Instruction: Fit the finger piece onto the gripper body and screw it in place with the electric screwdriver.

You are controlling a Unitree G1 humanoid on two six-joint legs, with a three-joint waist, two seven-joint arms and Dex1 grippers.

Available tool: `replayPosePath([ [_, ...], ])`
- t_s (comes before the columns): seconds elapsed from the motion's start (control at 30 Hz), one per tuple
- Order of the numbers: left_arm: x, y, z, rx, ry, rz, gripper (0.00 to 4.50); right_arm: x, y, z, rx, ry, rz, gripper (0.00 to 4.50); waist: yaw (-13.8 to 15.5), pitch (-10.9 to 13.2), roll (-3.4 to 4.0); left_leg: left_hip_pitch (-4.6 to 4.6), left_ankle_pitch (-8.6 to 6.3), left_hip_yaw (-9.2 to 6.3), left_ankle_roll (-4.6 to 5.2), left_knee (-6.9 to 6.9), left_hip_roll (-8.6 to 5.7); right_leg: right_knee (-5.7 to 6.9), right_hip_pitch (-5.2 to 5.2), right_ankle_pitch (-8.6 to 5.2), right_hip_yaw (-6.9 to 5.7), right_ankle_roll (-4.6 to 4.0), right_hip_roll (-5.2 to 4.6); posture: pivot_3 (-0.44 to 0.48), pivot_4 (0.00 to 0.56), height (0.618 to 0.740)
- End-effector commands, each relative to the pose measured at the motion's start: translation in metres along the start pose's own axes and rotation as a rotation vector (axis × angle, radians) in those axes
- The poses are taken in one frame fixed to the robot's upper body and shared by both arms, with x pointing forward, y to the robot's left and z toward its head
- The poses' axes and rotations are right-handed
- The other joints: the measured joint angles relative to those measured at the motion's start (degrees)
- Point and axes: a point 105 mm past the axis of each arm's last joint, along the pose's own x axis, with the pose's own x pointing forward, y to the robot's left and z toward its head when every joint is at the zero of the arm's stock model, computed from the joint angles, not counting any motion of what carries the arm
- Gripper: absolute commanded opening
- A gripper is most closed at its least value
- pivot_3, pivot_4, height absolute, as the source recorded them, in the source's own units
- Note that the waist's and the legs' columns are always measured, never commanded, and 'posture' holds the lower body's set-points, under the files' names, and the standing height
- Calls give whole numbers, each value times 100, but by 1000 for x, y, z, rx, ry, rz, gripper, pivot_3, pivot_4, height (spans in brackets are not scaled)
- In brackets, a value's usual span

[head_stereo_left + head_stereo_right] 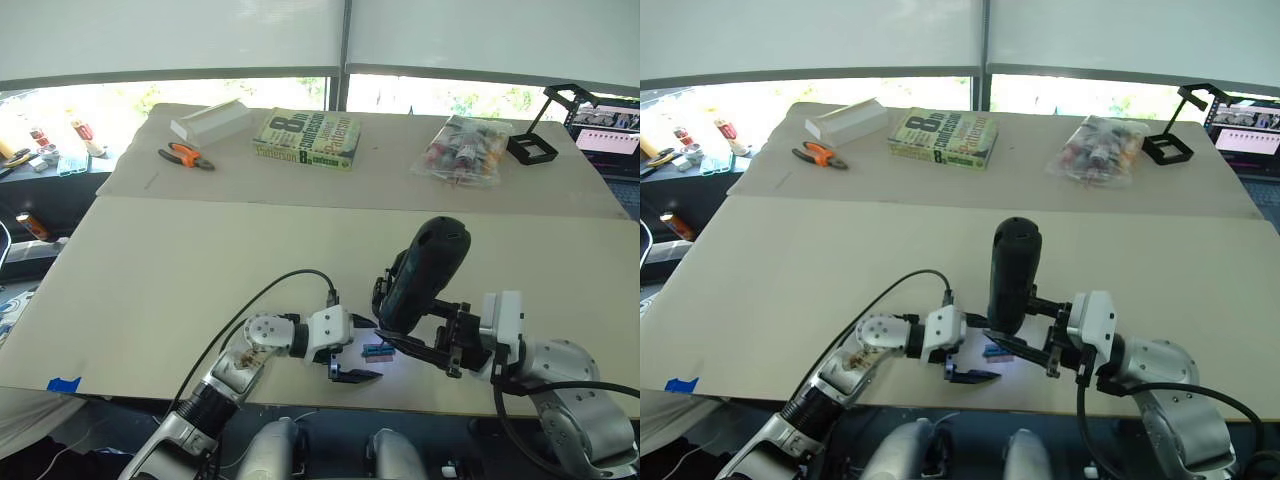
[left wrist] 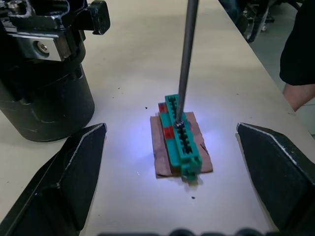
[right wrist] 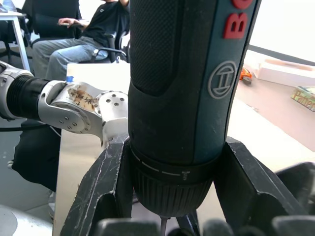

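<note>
One pair of orange-handled pliers (image 1: 186, 156), one white box (image 1: 210, 121), one paperback book (image 1: 307, 138) and one clear bag of small parts (image 1: 462, 150) are laid along the far strip of the bench (image 1: 180, 260), whose top is pale and matte.

Nearer, the left tool (image 1: 352, 347) is held low over the bench with its two black wedge-shaped fingers (image 2: 74, 172) spread wide, and nothing is gripped between them. One small green ridged block (image 2: 181, 140), with red patches, is seen lying on a brown pad between those fingers.

One electric screwdriver (image 1: 1014, 272), a thick dark cylinder with a textured grip, is clamped upright in the right tool (image 3: 170, 196). Its thin metal bit (image 2: 186, 54) appears to touch the block's top. The black cylindrical mass (image 2: 47, 83) beside it may be the gripper body.
</note>
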Motion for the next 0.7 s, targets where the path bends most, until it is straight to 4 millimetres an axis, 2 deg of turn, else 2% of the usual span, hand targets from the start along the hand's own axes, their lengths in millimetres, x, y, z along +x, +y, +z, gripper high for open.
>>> replayPosePath([
  [0.03,-14,6,1,10,5,22,4491,-1,0,30,-78,-81,2,1927,-8,0,0,0,1,0,-2,-3,1,0,0,0,0,0,0,0,150,740],
  [0.33,-34,13,7,-9,-29,37,4491,-11,4,40,-60,-76,9,1927,-14,0,0,-1,0,2,0,-6,-4,-5,-6,0,-3,0,-2,0,150,740],
  [0.47,-58,18,14,-35,-92,72,4491,-24,0,53,-93,-59,-49,1927,-16,1,-1,-3,0,3,0,-7,-1,-3,-7,0,-1,0,-9,0,150,740],
  [0.7,-97,40,20,-30,-111,170,4491,-55,-6,66,-150,15,-173,1927,19,1,-1,-2,1,2,-2,-7,-3,-6,-6,0,-5,0,-9,0,150,740],
])
